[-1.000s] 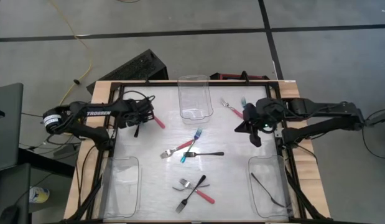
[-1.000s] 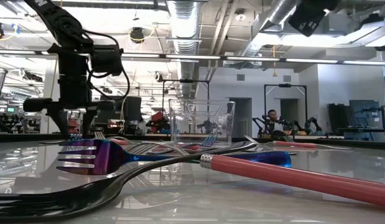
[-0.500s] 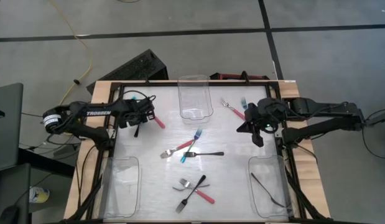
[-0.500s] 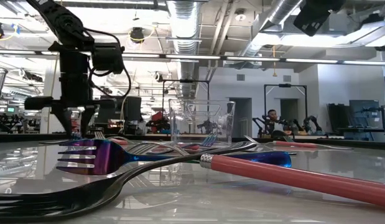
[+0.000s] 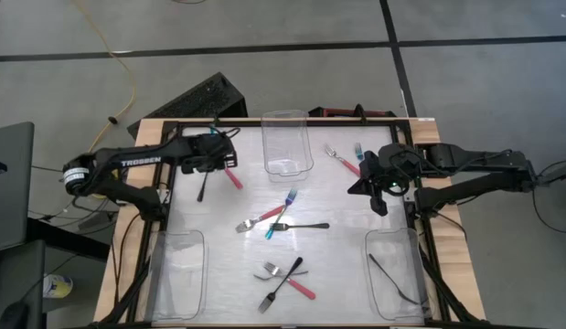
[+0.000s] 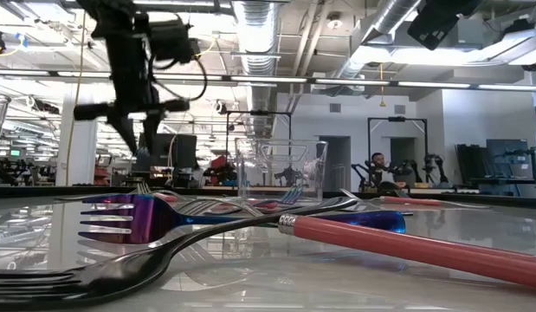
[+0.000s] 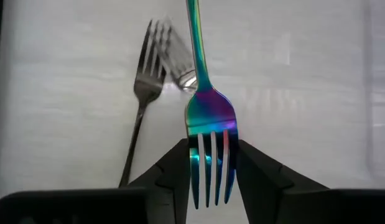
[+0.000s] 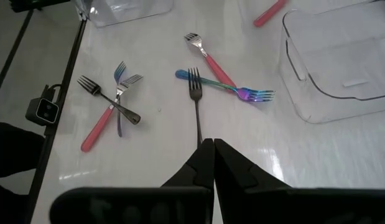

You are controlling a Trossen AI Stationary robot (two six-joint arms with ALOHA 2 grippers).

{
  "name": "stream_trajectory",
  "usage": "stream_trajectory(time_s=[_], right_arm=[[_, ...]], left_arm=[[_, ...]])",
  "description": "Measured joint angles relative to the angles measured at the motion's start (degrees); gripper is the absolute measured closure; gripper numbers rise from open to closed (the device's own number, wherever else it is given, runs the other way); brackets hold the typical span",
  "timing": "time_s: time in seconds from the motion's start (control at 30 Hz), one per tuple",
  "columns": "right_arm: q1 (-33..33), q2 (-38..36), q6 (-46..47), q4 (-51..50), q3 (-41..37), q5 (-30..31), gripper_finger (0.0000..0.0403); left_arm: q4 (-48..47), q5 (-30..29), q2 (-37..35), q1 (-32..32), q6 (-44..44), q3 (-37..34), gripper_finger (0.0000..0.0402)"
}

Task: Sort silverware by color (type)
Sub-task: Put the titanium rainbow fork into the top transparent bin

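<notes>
We see two dark, slim-linked arms; the left arm [image 5: 127, 166] has white "TROSSEN" lettering and a white band near its base. Black cables loop off both wrists.

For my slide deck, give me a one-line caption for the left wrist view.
Left gripper holds an iridescent fork above the table, where a black fork lies.

On the bench [image 5: 228, 274], one plastic bin [image 5: 286, 144] sits at the far middle, another bin [image 5: 177, 272] at the near left corner, a third bin [image 5: 392, 272] at the near right corner with a fork [image 5: 394, 279] lying in it. Three crossed forks [image 5: 281, 217] lie at the centre, three more forks [image 5: 284, 278] nearer. Two forks [image 5: 342, 158] lie far right, just left of the right pincer [image 5: 378, 206]. The left pincer [image 5: 229, 157] is far left, with a fork [image 7: 208, 124] between its fingers, above a fork [image 5: 202, 185] and another fork [image 5: 233, 177].
</notes>
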Motion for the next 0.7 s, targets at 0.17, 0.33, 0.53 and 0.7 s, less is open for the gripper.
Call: stream_trajectory(time_s=[0.17,0.33,0.53,0.7], right_arm=[[0.00,0.00,0.02,0.48,0.00,0.47,0.0375],[0.00,0.00,0.57,2.12,0.00,2.75,0.0375],[0.00,0.00,1.67,5.11,0.00,3.37,0.0375],[-0.10,0.00,2.93,6.02,0.00,3.55,0.0375]], left_arm=[[3.50,-1.92,0.00,-3.42,4.61,4.86,0.0310],[21.43,-0.77,0.37,-6.59,7.19,5.48,0.0312],[42.47,3.54,6.24,-7.41,7.16,5.53,0.0313],[43.95,8.33,15.09,-6.50,7.25,10.26,0.0314]])
